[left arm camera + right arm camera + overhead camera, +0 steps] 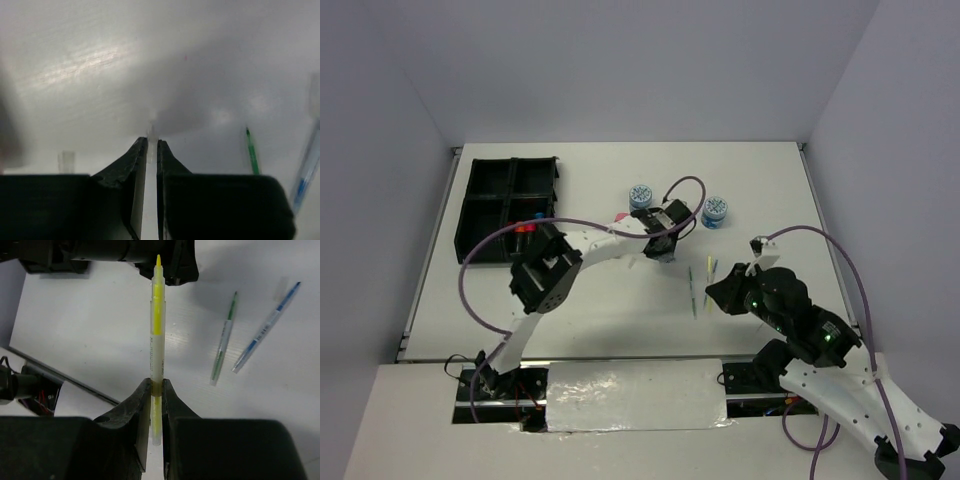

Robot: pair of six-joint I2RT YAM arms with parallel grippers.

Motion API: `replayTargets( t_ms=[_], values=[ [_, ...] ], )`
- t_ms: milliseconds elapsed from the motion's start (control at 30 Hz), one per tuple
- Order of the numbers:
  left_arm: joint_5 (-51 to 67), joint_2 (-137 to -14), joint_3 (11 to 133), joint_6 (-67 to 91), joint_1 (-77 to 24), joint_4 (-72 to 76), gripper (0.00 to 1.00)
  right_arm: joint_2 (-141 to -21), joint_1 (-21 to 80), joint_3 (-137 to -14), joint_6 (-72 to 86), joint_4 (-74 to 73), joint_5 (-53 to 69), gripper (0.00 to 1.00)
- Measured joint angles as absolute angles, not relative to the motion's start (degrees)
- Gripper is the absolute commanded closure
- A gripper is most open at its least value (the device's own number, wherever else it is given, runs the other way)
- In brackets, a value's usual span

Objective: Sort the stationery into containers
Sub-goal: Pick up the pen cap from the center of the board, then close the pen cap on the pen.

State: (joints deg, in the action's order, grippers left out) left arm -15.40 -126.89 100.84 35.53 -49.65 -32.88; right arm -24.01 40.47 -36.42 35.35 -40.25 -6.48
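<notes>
In the right wrist view my right gripper [156, 381] is shut on a yellow-green pen [157, 340]. The pen's tip points toward the left arm's black gripper. My left gripper [152, 141] hangs low over the table. Its jaws are closed to a narrow slit on a thin clear piece [151, 131]. From above, this left gripper [663, 247] sits between two round blue-white tubs [640, 195] [715, 211], with a pink tube [619, 216] at its left. A green pen [222, 347] and a blue pen [265, 330] lie on the table. The black organiser tray [470, 215] stands at the far left.
Red- and blue-capped markers [525, 227] lie in the tray's near compartment. A small clear bit [66, 161] rests on the table left of the left fingers. The purple cable [485, 250] loops over the left arm. A foil-covered strip [635, 395] lines the near edge.
</notes>
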Motion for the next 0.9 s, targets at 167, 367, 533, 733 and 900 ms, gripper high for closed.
replayTargets(
  t_ms=[167, 367, 533, 733, 900],
  values=[
    [-12.5, -106.5, 83.5, 37.2, -49.8, -21.9, 1.0, -18.3, 40.5, -30.7, 34.9, -32.8, -0.9, 1.0],
    [-8.1, -75.5, 63.5, 40.7, -50.1, 8.6, 1.0, -14.2, 40.5, -24.6, 37.6, -17.1, 7.7, 1.0],
    [-1.7, -64.0, 47.5, 43.8, -50.1, 33.0, 1.0, -16.4, 41.2, -18.7, 41.4, -2.6, 14.3, 1.0],
    [4.7, -63.7, 37.6, 47.0, -50.1, 47.2, 1.0, -19.4, 45.5, -19.1, 41.0, 8.2, 17.4, 1.0],
    [7.8, -62.2, 36.6, 48.4, -50.1, 53.6, 1.0, -22.9, 49.7, -21.6, 39.0, 11.0, 17.3, 1.0]
  ],
)
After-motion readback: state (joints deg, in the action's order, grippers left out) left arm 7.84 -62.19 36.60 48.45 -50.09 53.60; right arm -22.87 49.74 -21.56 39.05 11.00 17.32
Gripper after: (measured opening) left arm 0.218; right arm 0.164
